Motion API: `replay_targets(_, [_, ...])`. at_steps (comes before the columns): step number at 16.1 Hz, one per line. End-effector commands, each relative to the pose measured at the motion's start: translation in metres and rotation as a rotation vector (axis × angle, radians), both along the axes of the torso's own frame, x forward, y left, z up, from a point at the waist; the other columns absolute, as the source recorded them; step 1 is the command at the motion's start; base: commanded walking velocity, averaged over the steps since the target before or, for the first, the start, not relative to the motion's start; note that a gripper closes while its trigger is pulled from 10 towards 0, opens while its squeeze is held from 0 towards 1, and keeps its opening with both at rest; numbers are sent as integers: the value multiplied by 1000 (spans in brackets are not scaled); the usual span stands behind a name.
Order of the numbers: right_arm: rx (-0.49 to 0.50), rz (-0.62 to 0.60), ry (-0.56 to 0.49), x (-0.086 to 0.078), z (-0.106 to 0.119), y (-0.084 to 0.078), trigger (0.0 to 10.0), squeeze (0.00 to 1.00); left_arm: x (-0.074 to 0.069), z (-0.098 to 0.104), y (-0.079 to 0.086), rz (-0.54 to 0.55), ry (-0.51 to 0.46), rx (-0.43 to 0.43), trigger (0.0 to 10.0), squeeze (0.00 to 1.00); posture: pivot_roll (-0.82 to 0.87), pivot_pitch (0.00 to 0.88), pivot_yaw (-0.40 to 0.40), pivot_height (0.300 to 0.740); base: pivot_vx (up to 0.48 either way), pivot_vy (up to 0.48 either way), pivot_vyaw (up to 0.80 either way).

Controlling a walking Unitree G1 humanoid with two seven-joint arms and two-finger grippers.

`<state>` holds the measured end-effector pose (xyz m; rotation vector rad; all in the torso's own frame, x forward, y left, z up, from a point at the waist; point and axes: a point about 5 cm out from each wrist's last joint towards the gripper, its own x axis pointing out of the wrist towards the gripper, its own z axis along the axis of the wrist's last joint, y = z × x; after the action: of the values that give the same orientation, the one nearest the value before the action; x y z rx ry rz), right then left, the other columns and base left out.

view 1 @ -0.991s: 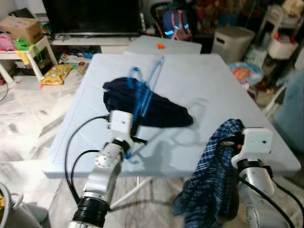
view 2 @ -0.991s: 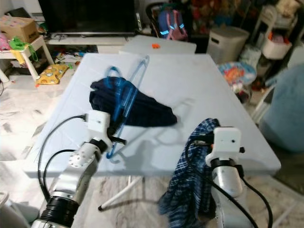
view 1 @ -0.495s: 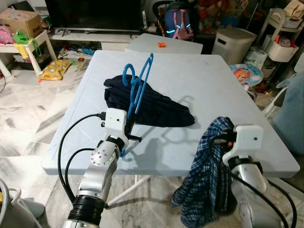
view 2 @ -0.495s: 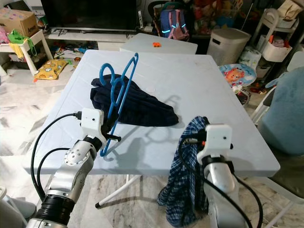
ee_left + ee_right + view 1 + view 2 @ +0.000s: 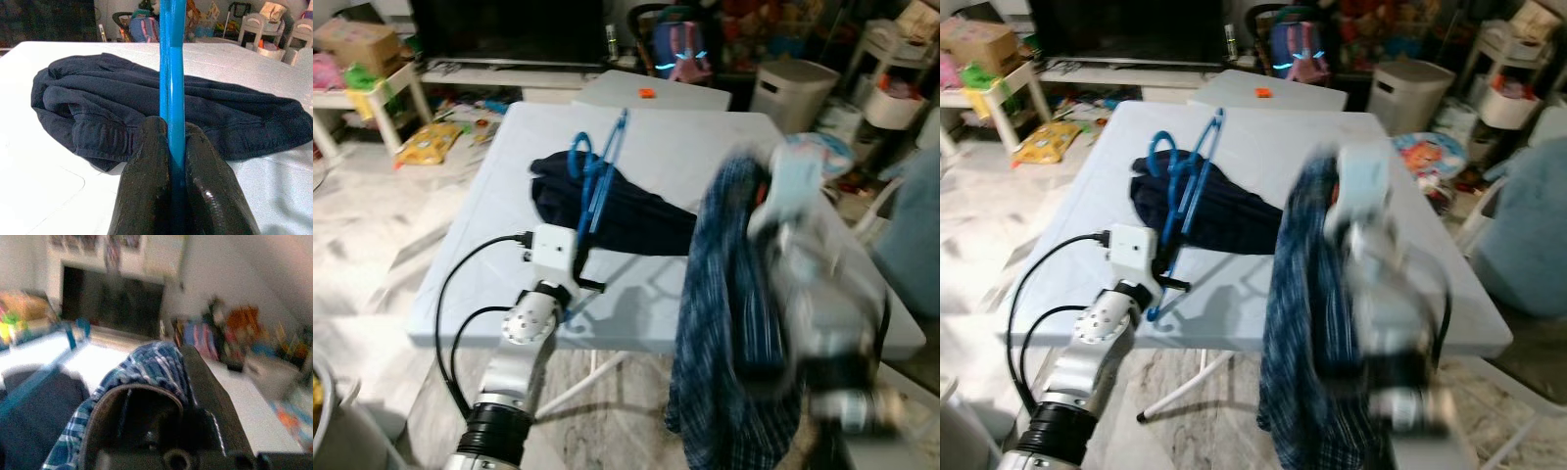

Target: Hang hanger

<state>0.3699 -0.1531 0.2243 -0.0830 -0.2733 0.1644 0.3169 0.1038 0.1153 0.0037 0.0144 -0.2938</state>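
Observation:
A blue plastic hanger (image 5: pixel 596 183) stands upright above the near edge of the white table (image 5: pixel 705 157). My left gripper (image 5: pixel 171 123) is shut on its lower bar, with black fingers (image 5: pixel 146 166) pressed on both sides. Just behind it, a dark navy garment (image 5: pixel 626 215) lies crumpled on the table. My right arm is raised high and blurred, with a blue plaid shirt (image 5: pixel 729 323) hanging from it down past the table edge. In the right wrist view the plaid shirt (image 5: pixel 151 362) is draped over the right gripper (image 5: pixel 161 396), which is shut on it.
A smaller white table (image 5: pixel 656 93) with a small orange item (image 5: pixel 645 94) stands behind. There is a black TV on a stand at the back, a white bin (image 5: pixel 793 88) at the back right, a low white shelf (image 5: pixel 372 103) at the left, and a blue-grey seat (image 5: pixel 915 235) at the right.
My right arm has swung up and leftward with the plaid shirt, which now hangs in front of the table's right half. The left gripper and hanger have barely moved.

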Motion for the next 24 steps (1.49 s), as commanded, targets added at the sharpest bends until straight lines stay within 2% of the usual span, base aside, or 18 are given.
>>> replay_targets(1, [2, -8, -19, 16, 17, -5, 10000, 0, 0, -2, 0, 1, 5, 16, 10000, 0, 109, 0, -99, 740, 0, 0, 0])
replay_targets(3, [16, -17, -135, 29, 64, -5, 10000, 0, 0, 1, 1, 16, -10, 12, 10000, 0, 129, 0, -110, 740, 0, 0, 0])
replay_targets(4, [27, -48, -239, 32, 102, -9, 10000, 0, 0, 3, 3, 28, -20, 13, 10000, 0, 141, 0, -118, 740, 0, 0, 0])
replay_targets(5, [32, -61, -291, 30, 119, -11, 10000, 0, 0, 3, 4, 35, -24, 15, 10000, 0, 146, 0, -121, 740, 0, 0, 0])
replay_targets(6, [28, -85, -388, 26, 145, -15, 10000, 0, -1, 4, 6, 49, -30, 17, 10000, 0, 153, 0, -128, 740, 0, 0, 0])
replay_targets(8, [15, -111, -465, 21, 154, -22, 10000, 0, -1, 4, 7, 55, -35, 18, 10000, 0, 152, 0, -129, 740, 0, 0, 0])
replay_targets(11, [-3, -118, -428, 23, 126, -28, 10000, 0, -1, 4, 6, 54, -37, 17, 10000, 0, 144, 0, -124, 740, 0, 0, 0])
replay_targets(12, [-27, -98, -307, 25, 79, -31, 10000, 0, -1, 4, 2, 43, -37, 15, 10000, 0, 136, 0, -119, 740, 0, 0, 0])
replay_targets(13, [-77, -65, -202, 22, 44, -30, 10000, 0, -1, 4, 1, 39, -37, 14, 10000, 0, 136, 0, -119, 740, 0, 0, 0])
replay_targets(14, [-97, -56, -177, 21, 35, -30, 10000, 0, -1, 4, 1, 38, -37, 13, 10000, 0, 131, 0, -116, 740, 0, 0, 0])
replay_targets(15, [-165, -3, 20, 9, -21, -36, 10000, 322, -1, 3, 0, 32, -31, 13, 10000, 0, 123, 0, -111, 740, 0, 0, 0])
replay_targets(16, [-169, -7, 62, 5, -32, -40, 10000, 1000, -1, 2, 0, 29, -29, 13, 10000, 0, 118, 0, -108, 740, 0, 0, 0])
replay_targets(17, [-238, 16, 204, -9, -66, -50, 10000, 1000, -1, 0, -1, 22, -19, 12, 10000, 0, 109, 0, -101, 740, 0, 0, 0])
replay_targets(19, [-364, 33, 296, -27, -91, -59, 10000, 1000, -1, -1, -5, 6, -14, 10, 10000, 0, 98, 0, -95, 740, 0, 0, 0])
replay_targets(22, [-381, 21, 358, -41, -100, -70, 10000, 1000, 0, -1, -7, -7, -10, 12, 10000, 0, 89, 0, -84, 740, 0, 0, 0])
replay_targets(24, [-364, 82, 391, -52, -102, -69, 10000, 1000, 0, -2, -6, -12, -7, 14, 10000, 0, 87, 0, -80, 740, 0, 0, 0])
